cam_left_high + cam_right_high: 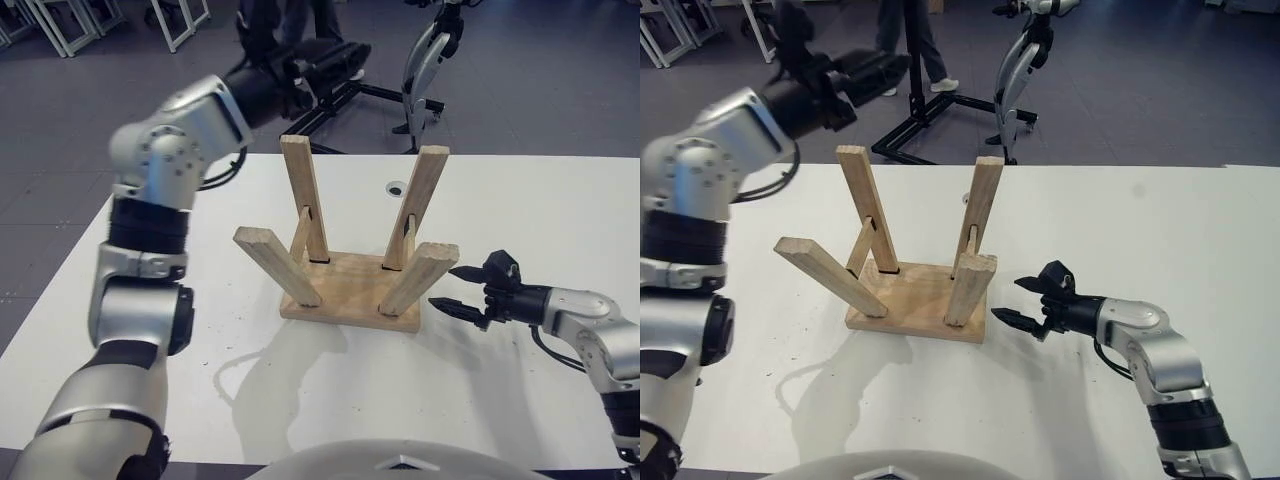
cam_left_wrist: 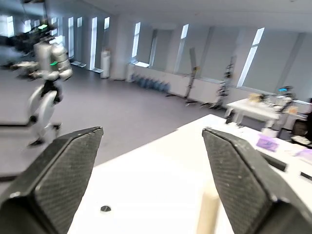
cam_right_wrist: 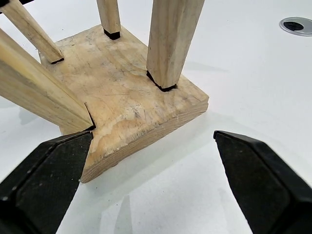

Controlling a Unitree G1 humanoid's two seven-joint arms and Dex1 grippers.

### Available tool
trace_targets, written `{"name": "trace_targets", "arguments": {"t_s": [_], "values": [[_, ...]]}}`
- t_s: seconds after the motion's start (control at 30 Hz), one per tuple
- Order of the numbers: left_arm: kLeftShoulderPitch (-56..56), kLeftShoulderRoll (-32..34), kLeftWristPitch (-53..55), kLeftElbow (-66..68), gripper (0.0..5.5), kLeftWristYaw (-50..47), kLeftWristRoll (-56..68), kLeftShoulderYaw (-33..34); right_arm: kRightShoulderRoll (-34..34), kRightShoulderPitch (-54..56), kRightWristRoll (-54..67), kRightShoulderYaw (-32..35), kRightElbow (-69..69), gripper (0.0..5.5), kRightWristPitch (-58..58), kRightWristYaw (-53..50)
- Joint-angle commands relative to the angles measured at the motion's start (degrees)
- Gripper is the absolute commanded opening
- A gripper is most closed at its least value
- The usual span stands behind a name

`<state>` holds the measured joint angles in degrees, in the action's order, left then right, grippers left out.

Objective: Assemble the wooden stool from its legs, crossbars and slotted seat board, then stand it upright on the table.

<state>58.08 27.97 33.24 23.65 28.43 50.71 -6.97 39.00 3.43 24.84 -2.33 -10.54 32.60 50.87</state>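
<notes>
While the seat board (image 1: 348, 292) lies flat with its legs (image 1: 304, 190) up, the right gripper (image 1: 442, 287), spread apart, should pinch its edge and tip slowly; the left gripper (image 2: 151, 130), also apart, can steady a leg.

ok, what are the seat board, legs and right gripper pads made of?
Seat board: bare pale wood, likely softwood; visible grain, scuffs, no sheen. Legs: same unfinished wood. Right gripper pads: matte black, finely dimpled, probably rubber, though the look leaves it open.

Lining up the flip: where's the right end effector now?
In the eye views, the right end effector hangs open low over the table on the robot's right, just off the right edge of the seat board.
</notes>
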Motion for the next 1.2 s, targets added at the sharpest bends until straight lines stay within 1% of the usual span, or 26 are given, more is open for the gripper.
{"name": "trace_targets", "arguments": {"t_s": [0.03,0.13,0.23,0.27,0.3,0.33,0.4,0.47,0.53,0.6,0.7,0.8,0.9,0.97,1.03,1.07,1.13,1.2], "values": [[6.72,-2.85,-5.46,11.95,3.78,4.16,-8.86,1.1,-0.65,0.13,-0.73,-1.23,-1.87,4.59,1.35,-1.28],[10.92,-4.24,-8.35,17.5,3.78,6.68,-12.56,4.37,-0.92,0.08,-0.8,-1.35,-1.88,4.59,1.53,-1.96],[16.59,-6.68,-16.28,21.66,3.78,3.99,-12.57,12.01,-1.47,0.73,-1.0,-1.06,-1.1,4.59,1.23,-2.71],[18.13,-6.86,-18.94,23.27,3.78,3.32,-14.1,12.94,-1.59,0.84,-1.1,-1.08,-0.98,4.59,1.16,-2.86],[18.6,-6.84,-19.65,25.03,3.78,3.4,-16.39,12.36,-1.63,0.8,-1.11,-1.1,-1.05,4.59,1.16,-2.92],[17.8,-6.85,-18.71,27.39,3.78,3.57,-19.66,10.36,-1.65,0.7,-1.12,-1.12,-1.14,4.59,1.15,-2.96],[11.71,-6.7,-12.57,30.2,3.78,7.93,-26.1,3.9,-1.68,0.77,-1.1,-1.27,-1.16,4.59,1.15,-2.88],[5.75,-6.35,-8.22,30.38,3.78,12.67,-30.73,-0.64,-1.66,0.97,-1.09,-1.36,-1.18,4.59,1.24,-2.72],[1.56,-5.75,-6.14,29.38,3.78,16.52,-33.54,-2.99,-1.49,1.17,-1.1,-1.25,-1.02,4.59,1.29,-2.39],[-0.21,-5.39,-5.23,28.23,3.78,18.81,-34.59,-3.38,-1.48,1.4,-1.24,-1.18,-0.83,4.59,1.33,-2.32],[0.98,-5.66,-4.92,26.44,3.78,18.6,-33.64,-0.55,-1.64,1.19,-1.3,-0.97,-0.94,4.59,1.39,-2.52],[6.13,-6.08,-6.06,23.74,3.78,17.93,-30.68,4.68,-1.69,0.6,-1.35,-0.73,-1.12,4.59,1.3,-2.82],[17.11,-5.15,-6.38,20.21,3.78,17.8,-23.29,14.48,-1.31,0.35,-1.37,-0.59,-0.82,4.59,1.18,-2.54],[22.37,-4.21,-4.93,18.14,3.78,18.16,-19.02,19.19,-0.92,0.24,-1.49,-0.28,-0.3,4.59,0.92,-2.28],[23.86,-1.63,-2.39,13.43,3.78,18.94,-16.6,21.43,-0.29,0.99,-1.53,0.35,0.29,4.59,0.89,-1.95],[22.61,0.43,0.34,9.94,3.78,20.38,-15.46,21.67,0.5,1.54,-1.24,1.02,0.43,4.59,1.14,-1.33],[14.91,6.91,8.29,0.78,3.78,26.65,-12.45,20.86,2.95,2.4,0.19,3.19,0.26,4.59,2.13,0.69],[1.16,16.01,16.2,-9.37,3.78,35.96,-9.11,19.38,6.59,2.9,4.01,6.17,-1.03,4.59,4.41,5.38]]}}
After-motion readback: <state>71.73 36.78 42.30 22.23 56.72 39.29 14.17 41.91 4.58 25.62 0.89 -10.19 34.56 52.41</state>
